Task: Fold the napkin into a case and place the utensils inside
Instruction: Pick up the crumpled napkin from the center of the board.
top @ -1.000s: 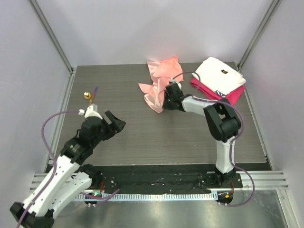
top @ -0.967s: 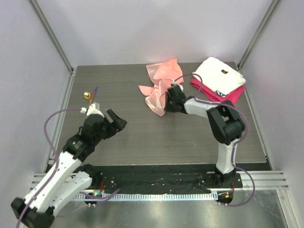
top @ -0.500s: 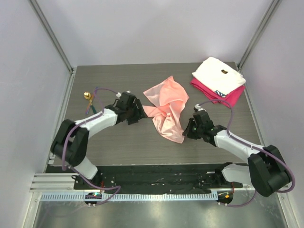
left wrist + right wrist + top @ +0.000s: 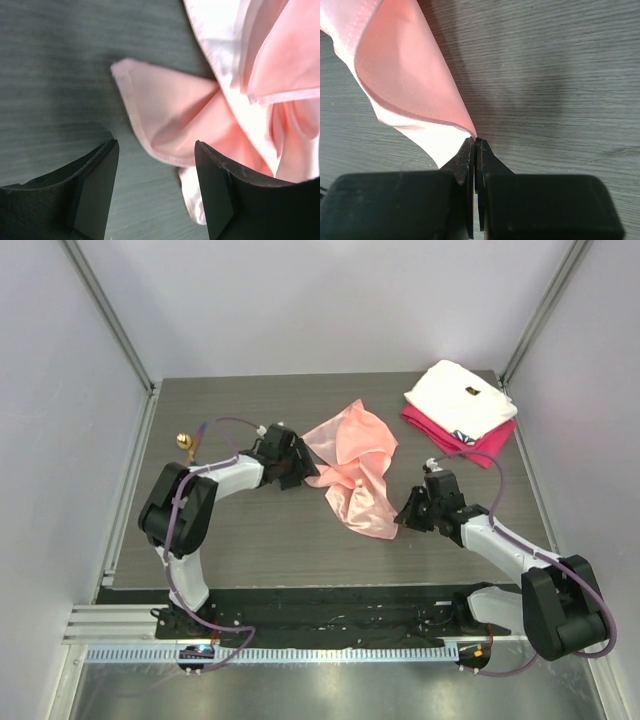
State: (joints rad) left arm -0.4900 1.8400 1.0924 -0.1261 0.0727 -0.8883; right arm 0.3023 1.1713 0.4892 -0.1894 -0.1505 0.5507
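Observation:
The salmon-pink napkin lies crumpled and partly spread in the middle of the table. My right gripper is shut on its near right corner, with the pinched tip showing in the right wrist view and the napkin fanning away to the left. My left gripper is open at the napkin's left corner. In the left wrist view its gripper has fingers on either side of a hemmed fold of the napkin. The utensils, a gold bowl and a purple handle, lie at the far left.
A folded white cloth lies on a folded magenta cloth at the back right corner. Grey walls and metal posts enclose the table on the left, back and right. A black strip runs along the near edge.
The right gripper dragged the napkin from the back to the middle of the table and still holds its corner. The left arm swung in from the near left to the napkin's left corner.

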